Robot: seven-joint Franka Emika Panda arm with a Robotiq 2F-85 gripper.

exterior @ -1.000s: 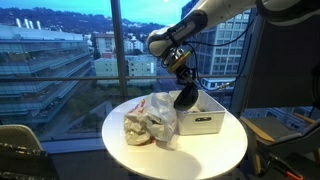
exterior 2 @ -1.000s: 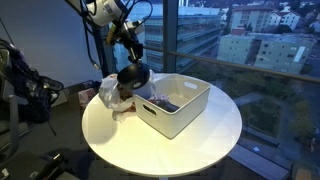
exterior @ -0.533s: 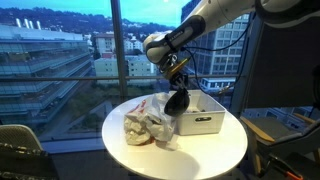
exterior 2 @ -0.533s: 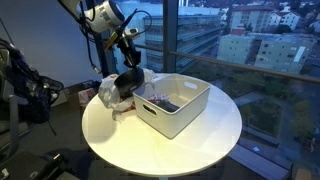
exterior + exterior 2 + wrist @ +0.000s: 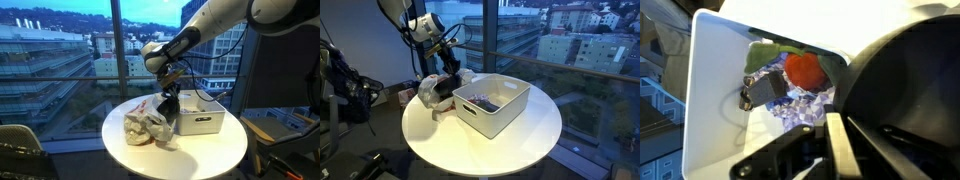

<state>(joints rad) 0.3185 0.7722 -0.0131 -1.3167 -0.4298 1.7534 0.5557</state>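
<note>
My gripper (image 5: pixel 168 88) (image 5: pixel 448 68) is shut on a large black rounded object (image 5: pixel 168 104) (image 5: pixel 444 87) that hangs below it. It is held just outside the left end of a white bin (image 5: pixel 203 122) (image 5: pixel 498 112), beside crumpled plastic bags (image 5: pixel 148 124) (image 5: pixel 427 94). In the wrist view the black object (image 5: pixel 908 90) fills the right side, pinched at the finger (image 5: pixel 837 148). The bin (image 5: pixel 715 95) holds a red item (image 5: pixel 805 70), something green (image 5: pixel 766 52), a small black device (image 5: pixel 762 92) and a blue-white wrapper (image 5: pixel 806 107).
Everything stands on a round white table (image 5: pixel 205 158) (image 5: pixel 525 142) by tall windows. A dark chair (image 5: pixel 20 152) and equipment (image 5: pixel 345 90) stand beside the table.
My gripper carried the black object from above the bin sideways and down, to the bin's end next to the plastic bags.
</note>
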